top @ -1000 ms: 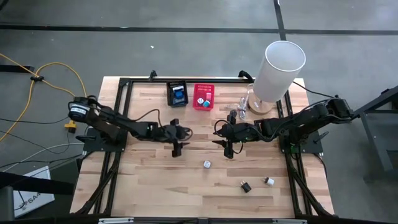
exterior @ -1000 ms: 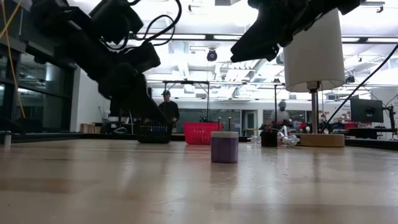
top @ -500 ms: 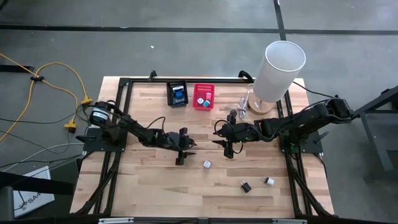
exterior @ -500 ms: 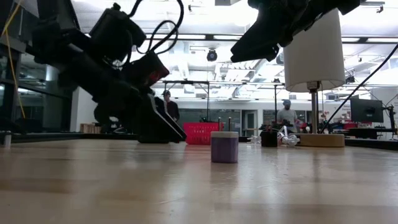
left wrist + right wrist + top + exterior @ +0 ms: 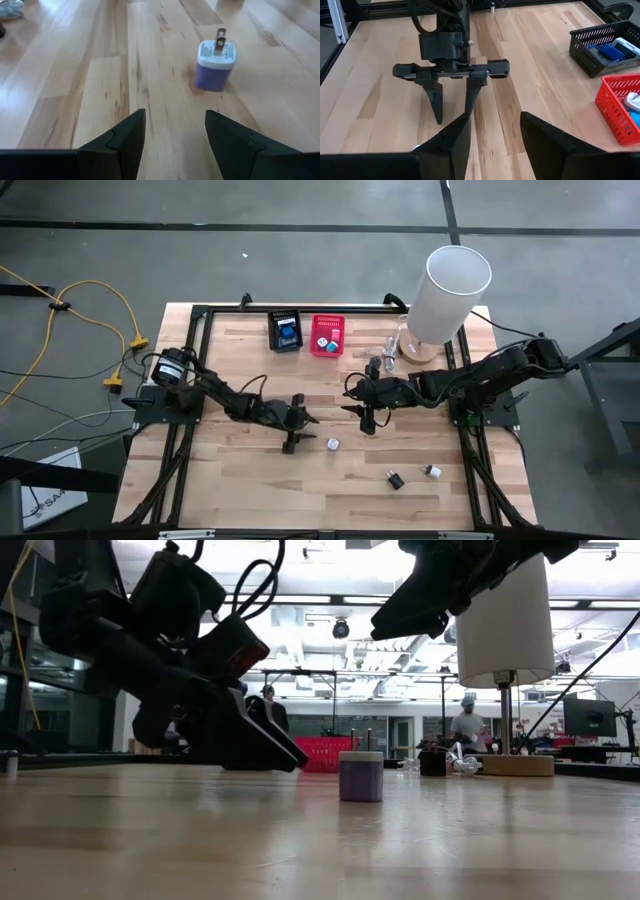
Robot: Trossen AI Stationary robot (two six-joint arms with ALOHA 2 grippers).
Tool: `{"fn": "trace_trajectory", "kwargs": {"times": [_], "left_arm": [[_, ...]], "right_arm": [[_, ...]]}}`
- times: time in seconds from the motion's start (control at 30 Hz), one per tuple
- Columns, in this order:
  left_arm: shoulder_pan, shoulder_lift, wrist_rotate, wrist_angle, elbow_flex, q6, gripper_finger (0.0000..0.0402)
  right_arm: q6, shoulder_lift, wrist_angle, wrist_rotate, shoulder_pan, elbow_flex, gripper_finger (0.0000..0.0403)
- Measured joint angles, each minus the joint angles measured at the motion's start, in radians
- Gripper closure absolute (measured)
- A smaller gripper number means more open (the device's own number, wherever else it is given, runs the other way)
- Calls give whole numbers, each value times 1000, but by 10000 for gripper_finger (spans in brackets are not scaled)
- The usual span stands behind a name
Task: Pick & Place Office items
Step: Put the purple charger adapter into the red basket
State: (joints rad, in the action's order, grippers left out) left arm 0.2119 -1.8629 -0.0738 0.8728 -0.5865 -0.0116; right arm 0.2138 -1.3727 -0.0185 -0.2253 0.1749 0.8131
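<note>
Office items partly sorted: some fill the red basket [image 5: 327, 336] and black basket [image 5: 285, 330]; we see 3 loose on the tabletop [image 5: 240, 480], including the plug adapter [image 5: 215, 65] ahead of the left pincer [image 5: 175, 131], wide and empty; right pincer [image 5: 495, 131] equally so.

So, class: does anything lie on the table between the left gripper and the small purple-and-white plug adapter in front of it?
Nothing visible does. The left gripper is open and empty, and only bare wooden table lies between its fingers and the plug adapter, which stands alone with its prongs up.
</note>
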Motion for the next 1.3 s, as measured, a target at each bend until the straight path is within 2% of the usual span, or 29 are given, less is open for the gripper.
{"fn": "trace_trajectory", "kwargs": {"times": [0.2, 0.53, 0.97, 1.3], "left_arm": [[2, 0, 0, 0, 0, -8, 199], [16, 0, -3, 22, 0, -18, 141], [57, 0, -63, 17, -39, -53, 138], [52, -82, -28, 26, -99, -18, 138]], "right_arm": [[0, 0, 0, 0, 0, 0, 243], [0, 0, 0, 0, 0, 0, 243], [0, 0, 0, 0, 0, 0, 243], [0, 0, 0, 0, 0, 0, 243]]}}
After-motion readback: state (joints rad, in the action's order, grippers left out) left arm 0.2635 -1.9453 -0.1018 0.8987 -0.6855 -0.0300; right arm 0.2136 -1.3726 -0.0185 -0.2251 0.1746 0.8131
